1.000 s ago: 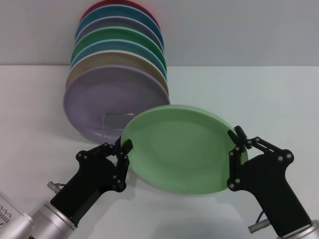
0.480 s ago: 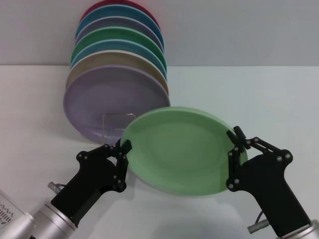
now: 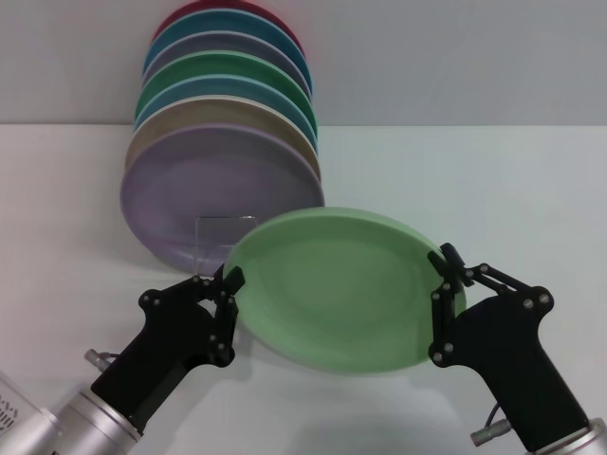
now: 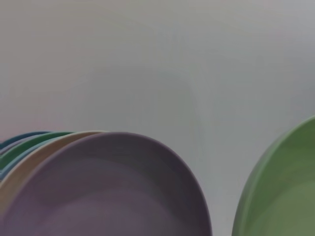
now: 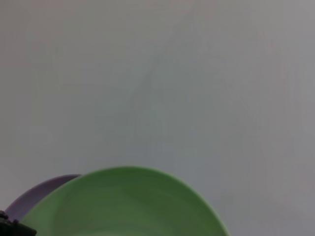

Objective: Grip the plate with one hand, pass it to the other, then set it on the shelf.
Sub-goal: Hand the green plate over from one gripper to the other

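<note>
The pale mint-green plate hangs tilted above the table between my two grippers. My left gripper pinches its left rim and my right gripper pinches its right rim. Both look shut on the rim. The plate's upper left edge overlaps the clear front frame of the shelf, just in front of the lavender plate. The plate also shows in the left wrist view and the right wrist view.
The shelf holds a row of several upright plates: lavender in front, then beige, teal, darker green, blue and red behind. The lavender plate also fills the lower left of the left wrist view. White table lies to the right.
The plate and both grippers have shifted slightly to the left, toward the shelf. The left arm has stayed at about the same height. The left grip on the rim has closed slightly and the right one has opened slightly.
</note>
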Robot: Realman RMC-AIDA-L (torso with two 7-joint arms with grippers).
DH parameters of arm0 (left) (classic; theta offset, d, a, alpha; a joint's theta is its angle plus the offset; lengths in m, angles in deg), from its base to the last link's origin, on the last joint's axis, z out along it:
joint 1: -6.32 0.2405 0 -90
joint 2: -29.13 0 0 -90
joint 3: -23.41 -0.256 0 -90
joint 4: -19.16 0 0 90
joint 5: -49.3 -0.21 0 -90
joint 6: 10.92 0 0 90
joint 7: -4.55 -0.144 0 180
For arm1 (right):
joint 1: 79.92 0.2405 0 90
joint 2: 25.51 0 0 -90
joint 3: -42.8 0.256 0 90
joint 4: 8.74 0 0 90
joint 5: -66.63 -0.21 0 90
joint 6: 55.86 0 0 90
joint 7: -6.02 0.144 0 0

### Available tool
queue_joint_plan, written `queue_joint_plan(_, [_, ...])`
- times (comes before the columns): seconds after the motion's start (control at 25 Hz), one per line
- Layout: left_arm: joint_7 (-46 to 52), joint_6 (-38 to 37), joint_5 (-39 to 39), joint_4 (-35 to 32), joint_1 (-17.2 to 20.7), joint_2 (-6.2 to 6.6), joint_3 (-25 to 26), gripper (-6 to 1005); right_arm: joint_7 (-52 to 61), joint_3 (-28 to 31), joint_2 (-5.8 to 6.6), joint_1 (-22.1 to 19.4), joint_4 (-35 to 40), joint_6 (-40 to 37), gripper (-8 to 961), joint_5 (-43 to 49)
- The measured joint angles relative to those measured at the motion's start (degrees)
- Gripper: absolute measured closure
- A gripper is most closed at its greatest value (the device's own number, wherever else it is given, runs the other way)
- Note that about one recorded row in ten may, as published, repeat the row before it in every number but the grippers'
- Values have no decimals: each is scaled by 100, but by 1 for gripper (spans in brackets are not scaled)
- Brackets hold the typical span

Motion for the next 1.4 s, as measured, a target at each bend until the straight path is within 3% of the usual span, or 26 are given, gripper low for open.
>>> queue_joint_plan(0.44, [-73, 11, 12, 0, 42, -1, 76, 962, 33, -83, 30, 27, 29, -109, 773, 35])
queue_joint_plan(0.72, [-74, -96, 20, 3, 128, 8, 278, 962, 64, -603, 52, 18, 89, -659, 663, 51])
queue_joint_plan(1.04, [-31, -917, 17, -18, 338, 38, 651, 961, 74, -898, 39, -40, 220, -917, 664, 15])
queue_joint_plan(1.4, [2, -1638, 21, -131, 384, 35, 1309, 961, 120, -844, 25, -43, 469, -533, 664, -304])
